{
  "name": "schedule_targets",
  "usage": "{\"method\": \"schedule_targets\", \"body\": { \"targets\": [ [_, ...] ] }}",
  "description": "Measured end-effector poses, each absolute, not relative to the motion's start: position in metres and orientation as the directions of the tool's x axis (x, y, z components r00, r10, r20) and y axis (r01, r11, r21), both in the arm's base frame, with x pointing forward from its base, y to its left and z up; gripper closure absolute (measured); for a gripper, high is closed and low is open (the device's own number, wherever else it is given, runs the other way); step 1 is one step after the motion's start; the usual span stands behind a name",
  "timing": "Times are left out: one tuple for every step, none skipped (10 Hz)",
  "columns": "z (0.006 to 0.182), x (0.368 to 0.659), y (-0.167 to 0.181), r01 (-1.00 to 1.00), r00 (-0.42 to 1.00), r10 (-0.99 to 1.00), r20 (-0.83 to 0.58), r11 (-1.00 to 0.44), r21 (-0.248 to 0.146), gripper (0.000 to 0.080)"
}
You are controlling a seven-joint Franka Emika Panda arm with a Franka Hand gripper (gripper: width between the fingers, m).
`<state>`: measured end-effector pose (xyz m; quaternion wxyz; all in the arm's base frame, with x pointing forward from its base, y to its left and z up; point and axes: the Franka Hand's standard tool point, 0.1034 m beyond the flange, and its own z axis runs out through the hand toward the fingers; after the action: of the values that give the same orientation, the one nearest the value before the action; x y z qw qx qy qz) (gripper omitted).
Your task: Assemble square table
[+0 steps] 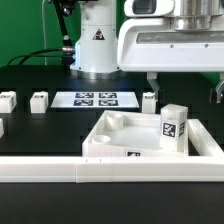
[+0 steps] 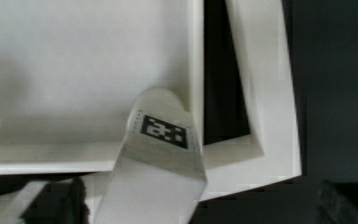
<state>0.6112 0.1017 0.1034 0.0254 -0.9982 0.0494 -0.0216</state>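
Observation:
The square table's white top (image 1: 128, 128) lies upside down near the front of the black table, its raised rim facing up. One white tagged leg (image 1: 173, 126) stands upright in the top's corner at the exterior view's right. My gripper (image 1: 183, 88) hangs just above that leg, open and holding nothing. In the wrist view the leg (image 2: 158, 135) rises from the top (image 2: 69, 70) towards the camera and passes between my dark fingertips (image 2: 37, 205). Three loose legs lie behind the top: two at the left (image 1: 8, 100) (image 1: 40, 101) and one near the middle (image 1: 148, 101).
The marker board (image 1: 93, 99) lies flat behind the top, in front of the robot base (image 1: 97, 45). A long white border rail (image 1: 110, 170) runs along the front edge. The black table surface (image 1: 45, 130) shows to the left of the top.

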Motion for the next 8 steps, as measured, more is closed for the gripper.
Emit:
{"method": "schedule_targets", "body": {
  "targets": [
    [0.1058, 0.6067, 0.0983, -0.068, 0.997, -0.069, 0.018, -0.996, -0.052, 0.0151],
    [0.1055, 0.6056, 0.0983, -0.069, 0.998, -0.070, 0.012, -0.996, -0.051, 0.0151],
    [0.1046, 0.6056, 0.0981, -0.070, 0.997, -0.071, 0.012, -0.996, -0.051, 0.0151],
    [0.1045, 0.6057, 0.0978, -0.070, 0.997, -0.071, 0.012, -0.996, -0.051, 0.0151],
    [0.1041, 0.6053, 0.0977, -0.070, 0.997, -0.071, 0.011, -0.996, -0.050, 0.0151],
    [0.1038, 0.6050, 0.0976, -0.070, 0.997, -0.071, 0.010, -0.996, -0.050, 0.0151],
    [0.1036, 0.6049, 0.0975, -0.071, 0.997, -0.071, 0.010, -0.996, -0.050, 0.0151],
    [0.1035, 0.6044, 0.0977, -0.070, 0.997, -0.071, 0.010, -0.996, -0.050, 0.0151]
  ]
}}
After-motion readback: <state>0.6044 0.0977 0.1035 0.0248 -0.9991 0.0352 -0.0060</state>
